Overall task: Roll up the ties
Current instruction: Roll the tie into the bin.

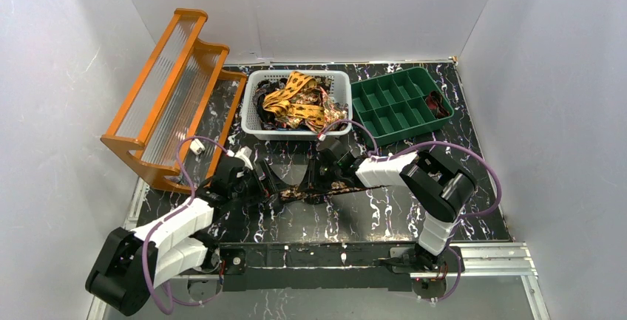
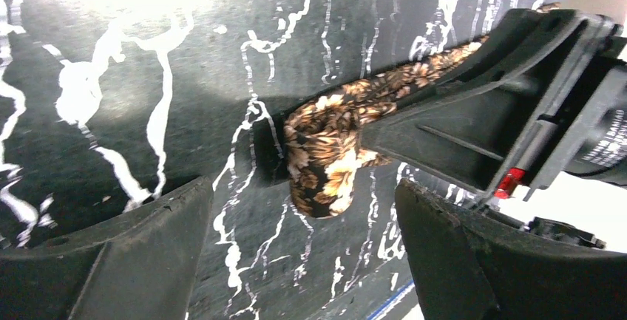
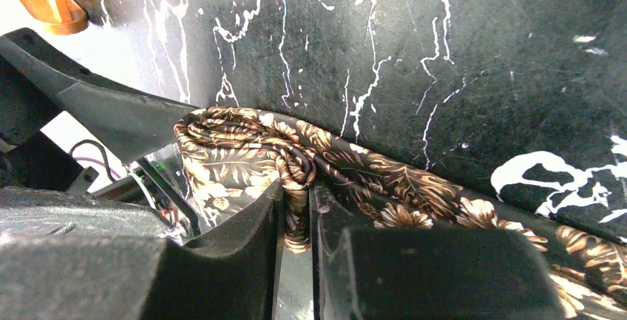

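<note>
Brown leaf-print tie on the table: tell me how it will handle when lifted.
Probably floppy: the tie bunches into soft folds where the right hand pinches it. Its sheen suggests slippery fabric. The curled end may unroll if released.

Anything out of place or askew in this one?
Nothing damaged or spilled. The orange stepped rack with ribbed clear panels sits square to the table edges. The brown leaf-print fabric tie is bunched where the right gripper pinches it, its end loosely curled inside the open left gripper.
</note>
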Available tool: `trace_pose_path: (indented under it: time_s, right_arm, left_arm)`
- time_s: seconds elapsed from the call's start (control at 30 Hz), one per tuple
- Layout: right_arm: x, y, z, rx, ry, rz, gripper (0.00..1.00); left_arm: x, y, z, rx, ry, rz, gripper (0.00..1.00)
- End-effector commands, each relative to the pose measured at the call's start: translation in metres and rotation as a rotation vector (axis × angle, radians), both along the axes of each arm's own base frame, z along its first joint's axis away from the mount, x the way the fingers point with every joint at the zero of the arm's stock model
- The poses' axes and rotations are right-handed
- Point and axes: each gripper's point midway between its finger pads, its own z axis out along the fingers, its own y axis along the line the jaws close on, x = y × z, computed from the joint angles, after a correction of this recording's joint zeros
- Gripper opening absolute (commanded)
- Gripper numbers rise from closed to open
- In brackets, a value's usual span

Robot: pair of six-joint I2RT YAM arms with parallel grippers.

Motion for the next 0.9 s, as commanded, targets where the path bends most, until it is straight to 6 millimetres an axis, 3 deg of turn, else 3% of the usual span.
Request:
trace_pose_path:
  time_s: [0.0, 0.2, 0.43, 0.87]
  right_arm:
    - [-0.008, -0.025, -0.033, -0.093, 0.058, -0.028, 0.25]
    - [-0.011, -0.031, -0.043, -0.118, 0.087, -0.041, 0.24]
    - [-0.013, -0.034, -0.050, -0.134, 0.101, -0.044, 0.24]
    - [-0.016, -0.034, -0.054, -0.145, 0.121, -0.036, 0.23]
  left_arm:
    - [-0.008, -0.011, -0.010, -0.084, 0.039, -0.026, 0.87]
    - [-0.014, -0.015, -0.015, -0.149, 0.053, -0.010, 0.78]
    - [-0.022, -0.015, -0.031, -0.171, 0.090, -0.001, 0.60]
    - [-0.022, -0.011, -0.046, -0.142, 0.095, -0.002, 0.56]
